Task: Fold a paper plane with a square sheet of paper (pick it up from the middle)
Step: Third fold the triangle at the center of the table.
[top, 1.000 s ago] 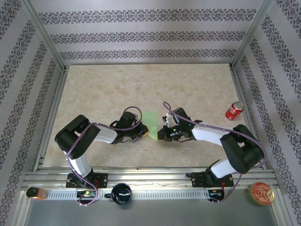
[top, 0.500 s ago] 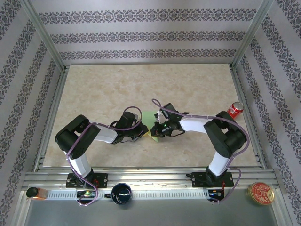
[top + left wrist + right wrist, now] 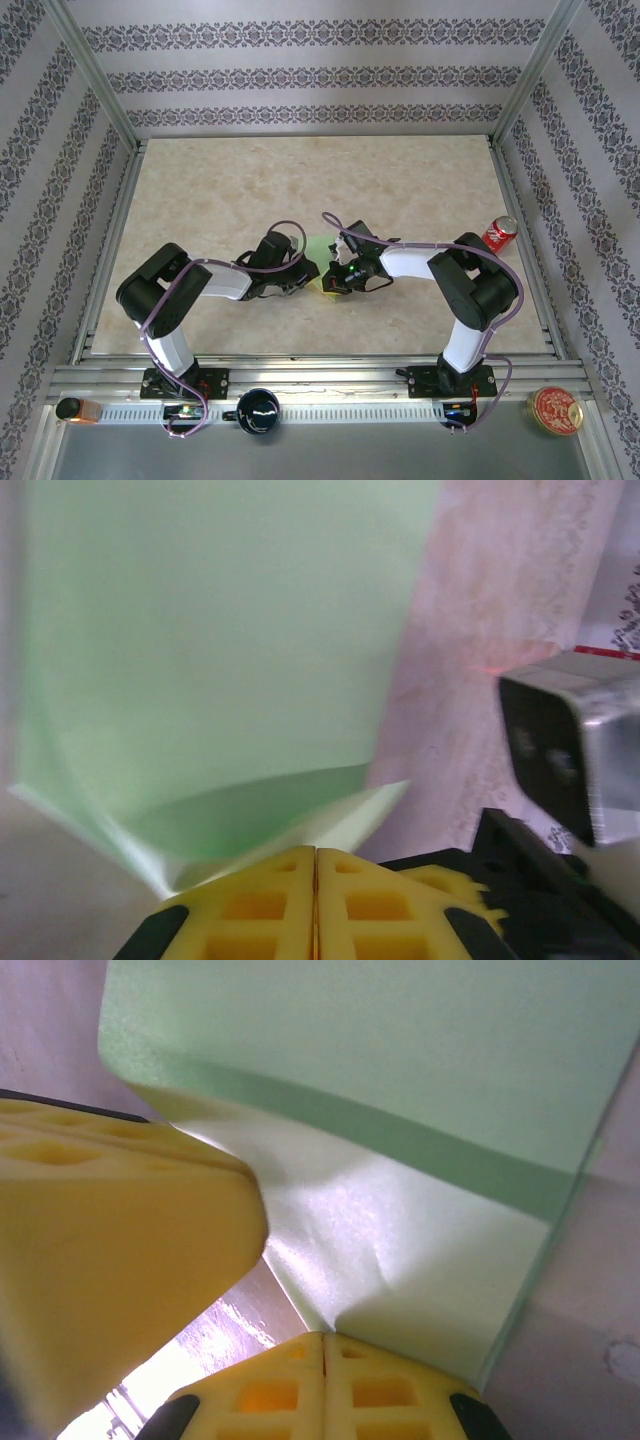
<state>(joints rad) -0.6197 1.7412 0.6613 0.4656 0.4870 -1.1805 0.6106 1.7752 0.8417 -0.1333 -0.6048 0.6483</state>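
The square sheet of paper [image 3: 320,247] is light green and partly folded, held up between both grippers at the middle of the table. My left gripper [image 3: 308,277] comes at it from the left, my right gripper [image 3: 334,280] from the right, tips almost meeting. In the left wrist view the paper [image 3: 220,660] curves up from my shut left gripper [image 3: 316,852], a folded corner pinched at the tips. In the right wrist view the creased paper [image 3: 400,1080] runs into my shut right gripper [image 3: 324,1336], and the left gripper's yellow finger [image 3: 120,1240] sits close beside it.
A red soda can [image 3: 498,235] lies near the table's right edge. On the near rail are a black mug [image 3: 258,410], a red round tin [image 3: 553,410] and a small orange item [image 3: 75,409]. Metal frame posts stand at the far corners.
The right arm has folded in, its elbow swinging left and its gripper pushing closer to the left gripper. Less of the green paper shows from above. The left gripper shifted slightly.
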